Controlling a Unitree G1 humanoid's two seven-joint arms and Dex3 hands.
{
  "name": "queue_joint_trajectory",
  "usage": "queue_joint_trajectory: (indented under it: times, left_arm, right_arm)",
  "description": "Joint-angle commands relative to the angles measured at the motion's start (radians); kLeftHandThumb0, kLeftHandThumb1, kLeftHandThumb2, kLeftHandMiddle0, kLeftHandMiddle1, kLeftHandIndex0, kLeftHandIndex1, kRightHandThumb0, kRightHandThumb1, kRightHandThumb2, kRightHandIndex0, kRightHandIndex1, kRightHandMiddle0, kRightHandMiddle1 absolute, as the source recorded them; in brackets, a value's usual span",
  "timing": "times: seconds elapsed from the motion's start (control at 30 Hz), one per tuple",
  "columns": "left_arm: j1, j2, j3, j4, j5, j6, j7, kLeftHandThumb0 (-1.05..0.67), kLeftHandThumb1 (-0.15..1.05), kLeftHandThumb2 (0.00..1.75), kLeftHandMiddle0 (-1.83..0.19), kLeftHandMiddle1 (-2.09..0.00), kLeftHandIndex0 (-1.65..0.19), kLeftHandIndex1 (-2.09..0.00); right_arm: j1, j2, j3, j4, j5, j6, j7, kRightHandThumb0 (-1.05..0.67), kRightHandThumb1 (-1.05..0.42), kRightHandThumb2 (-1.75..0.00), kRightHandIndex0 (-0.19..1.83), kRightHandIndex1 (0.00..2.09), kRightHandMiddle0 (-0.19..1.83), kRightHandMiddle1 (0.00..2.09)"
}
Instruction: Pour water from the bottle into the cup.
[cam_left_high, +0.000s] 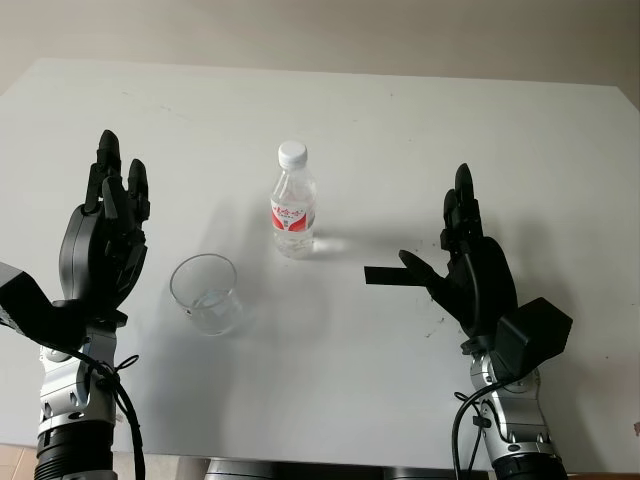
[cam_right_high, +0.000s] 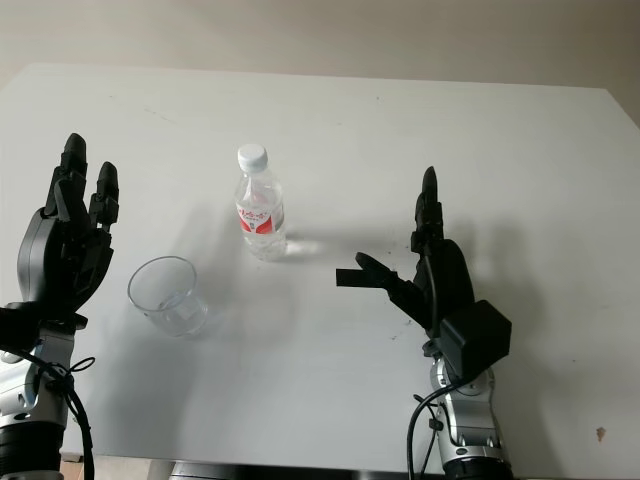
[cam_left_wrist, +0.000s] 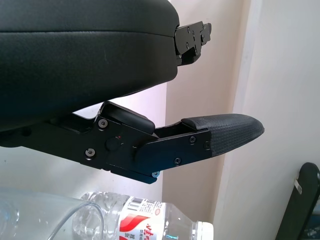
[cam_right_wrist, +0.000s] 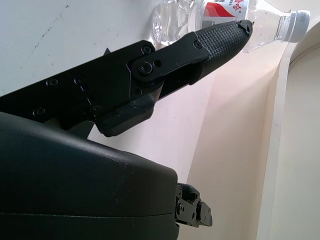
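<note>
Bottle (cam_left_high: 294, 205) stands upright, capped, at table (cam_left_high: 400, 130) centre; cup (cam_left_high: 206, 293) at its 7 o'clock. Left hand (cam_left_high: 104, 238) and right hand (cam_left_high: 470, 270) open, holding nothing.

One bottle (cam_left_high: 294, 203), one cup (cam_left_high: 206, 293), apparently empty, on one table (cam_left_high: 420, 130).

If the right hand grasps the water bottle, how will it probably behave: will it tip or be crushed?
The bottle stands upright, tall on a narrow base, so a push near its white cap may tip it. Its clear thin wall will probably dent under firm fingers. The cap is still on, so it should not spill. The right hand is open beside it.
</note>
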Motion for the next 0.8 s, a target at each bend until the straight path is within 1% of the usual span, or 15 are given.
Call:
queue_joint_trajectory:
  times: [0.0, 0.13, 0.23, 0.4, 0.53, 0.67, 0.77]
  left_arm:
    - [0.011, -0.007, 0.006, 0.003, -0.008, 0.007, 0.003, -0.8, 1.05, 0.61, 0.19, -0.02, 0.19, 0.0]
    - [0.016, -0.03, -0.01, 0.01, 0.005, 0.025, 0.033, -0.81, 1.05, 0.59, 0.19, -0.04, 0.19, 0.0]
    - [0.016, -0.04, -0.02, 0.03, 0.013, 0.016, 0.028, -0.82, 1.05, 0.58, 0.19, -0.03, 0.19, 0.0]
    - [0.015, -0.045, -0.026, 0.041, 0.013, 0.016, 0.031, -0.82, 1.05, 0.57, 0.19, 0.0, 0.19, 0.0]
    - [0.026, -0.054, -0.027, 0.033, 0.017, 0.018, 0.047, -0.81, 1.05, 0.58, 0.19, 0.0, 0.19, 0.0]
    - [0.035, -0.056, -0.028, 0.022, 0.019, 0.016, 0.051, -0.81, 1.05, 0.59, 0.19, 0.0, 0.19, 0.0]
    - [0.039, -0.055, -0.025, 0.016, 0.016, 0.017, 0.05, -0.82, 1.05, 0.58, 0.19, 0.0, 0.19, 0.0]
  right_arm:
    - [0.012, 0.003, 0.002, -0.003, 0.003, -0.015, 0.003, -0.95, -0.98, -0.05, -0.19, 0.0, -0.19, 0.0]
    - [-0.002, 0.003, 0.001, 0.027, 0.018, -0.016, 0.022, -0.95, -0.98, -0.05, -0.19, 0.0, -0.19, 0.0]
    - [-0.026, 0.005, 0.002, 0.058, 0.029, -0.021, 0.041, -0.95, -0.98, -0.05, -0.19, 0.0, -0.19, 0.0]
    - [-0.113, 0.005, 0.018, 0.104, 0.035, -0.024, 0.083, -0.94, -0.97, -0.05, -0.19, 0.0, -0.19, 0.0]
    - [-0.237, 0.012, 0.051, 0.162, 0.008, -0.039, 0.104, -0.97, -0.95, -0.05, -0.19, 0.0, -0.19, 0.0]
    - [-0.363, 0.03, 0.076, 0.237, 0.011, -0.021, 0.142, -0.98, -0.93, -0.04, -0.19, 0.0, -0.19, 0.0]
    - [-0.452, 0.027, 0.112, 0.304, -0.039, -0.018, 0.144, -0.99, -0.92, -0.04, -0.19, 0.0, -0.19, 0.0]
